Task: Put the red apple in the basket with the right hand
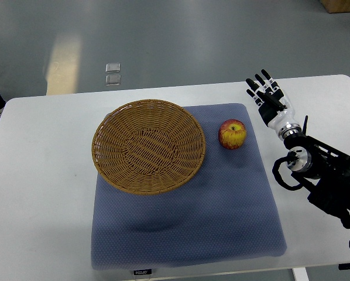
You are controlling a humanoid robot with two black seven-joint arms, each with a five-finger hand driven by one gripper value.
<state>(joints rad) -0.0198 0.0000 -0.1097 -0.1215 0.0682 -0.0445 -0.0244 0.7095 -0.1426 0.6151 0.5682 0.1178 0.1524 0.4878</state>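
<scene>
Top view: round red-yellow apple [232,134] firm, smooth, light; best wrapped around sides; right robot hand [270,97] spread, empty, near.

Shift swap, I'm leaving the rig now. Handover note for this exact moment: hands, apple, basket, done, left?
Right hand: fingers spread, holding nothing, over the white table just right of the blue mat, clear of the apple.
Left hand: partly in view at the left edge.
Red apple: upright on the mat, to the right of the basket, not touching it.
Wicker basket: on the mat's left part, nothing in it.
Done: nothing yet.
Left: reach, grasp apple, move it left, release in basket.
</scene>
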